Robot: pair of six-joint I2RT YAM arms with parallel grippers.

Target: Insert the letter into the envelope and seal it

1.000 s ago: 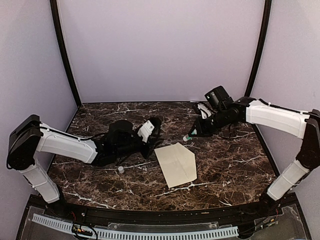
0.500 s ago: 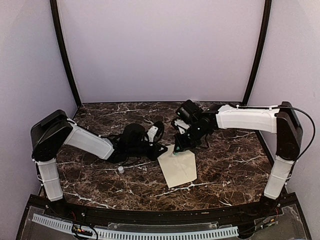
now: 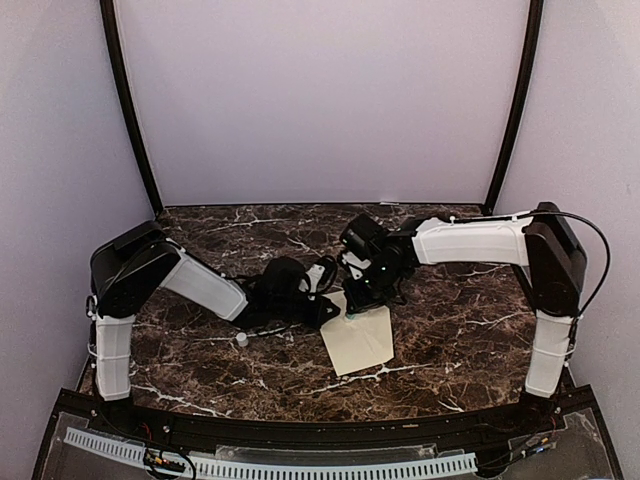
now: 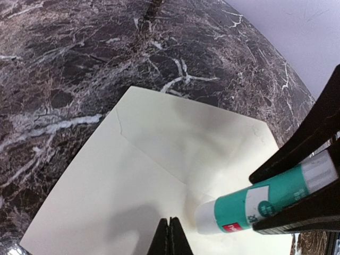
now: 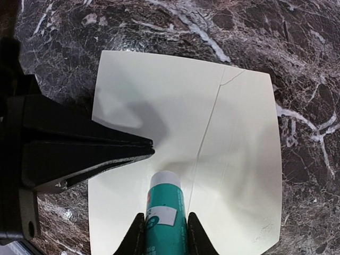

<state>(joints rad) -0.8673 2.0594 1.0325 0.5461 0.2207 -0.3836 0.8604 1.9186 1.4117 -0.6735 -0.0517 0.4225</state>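
The pale cream envelope (image 3: 360, 340) lies flat on the marble table, flap seams showing (image 5: 234, 149). My right gripper (image 5: 165, 218) is shut on a teal glue stick (image 5: 163, 204), and the stick's white tip points down at the envelope's middle near a seam (image 4: 212, 220). My left gripper (image 4: 170, 222) is shut with nothing in it. Its tips (image 5: 150, 146) sit low over the envelope's left part, just beside the glue stick. In the top view both grippers meet at the envelope's far-left corner (image 3: 340, 310). The letter is out of view.
A small white cap (image 3: 242, 339) stands on the table left of the envelope, under the left arm. Dark marble table (image 3: 450, 330) runs to lavender walls at the back and sides. Both arms reach across the table's middle.
The right arm swung left and down, bringing the glue stick onto the envelope. The left arm slid right to the envelope's corner and its jaws closed.
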